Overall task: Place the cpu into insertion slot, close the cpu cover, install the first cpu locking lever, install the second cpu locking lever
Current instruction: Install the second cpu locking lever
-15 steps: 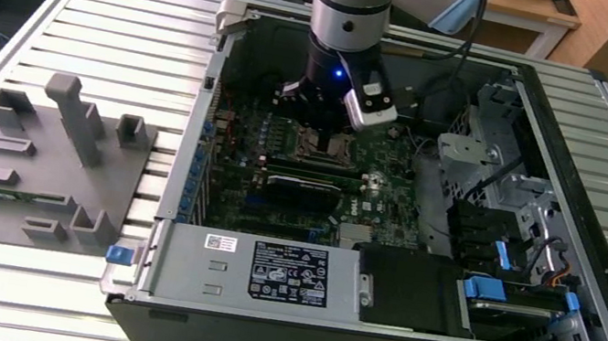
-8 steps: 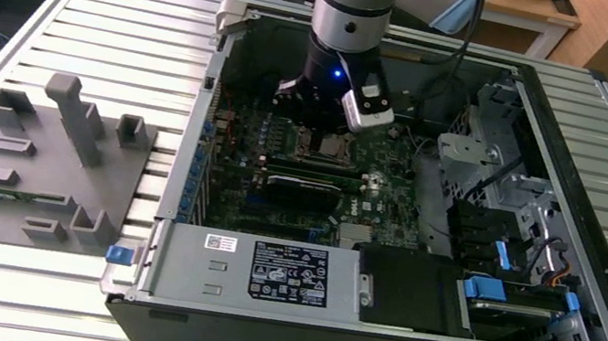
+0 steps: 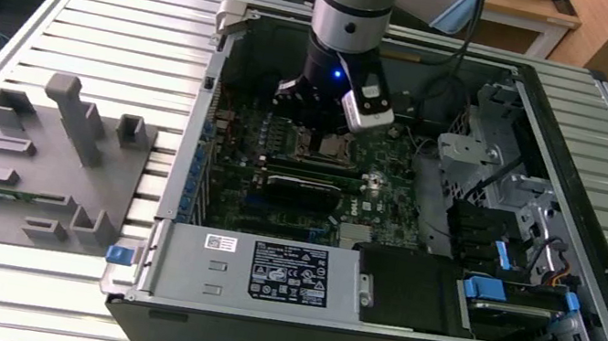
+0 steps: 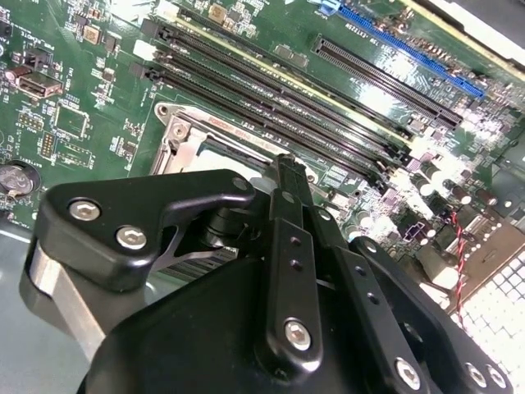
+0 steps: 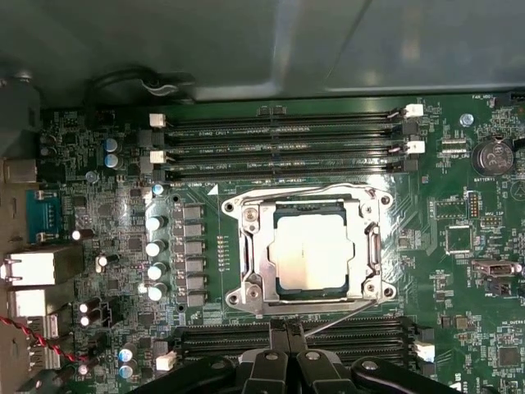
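The black tool (image 4: 283, 176) sits closest to the lens in both wrist views, its two fingers (image 5: 287, 345) pressed together with no gap and nothing gripped between them. Their tips hover just beside the edge of the insertion slot (image 5: 312, 246), the silver-rimmed square socket on the green motherboard (image 5: 459, 279). A thin metal locking lever (image 5: 344, 314) runs slanted along that same edge of the socket, close to the fingertips. The cpu (image 5: 310, 252) lies flat inside the socket, its pale metal top showing through the window of the cpu cover (image 5: 254, 254), which lies closed down over it. Long black memory slots (image 5: 279, 144) run in parallel rows on the far side of the socket from the tool, and more lie on the near side. In the exterior view, the arm (image 3: 353, 12) reaches down into an open computer case (image 3: 376, 331) resting on a slatted metal worktop (image 3: 119, 19), with a grey parts fixture (image 3: 32, 171) lying beside the case.
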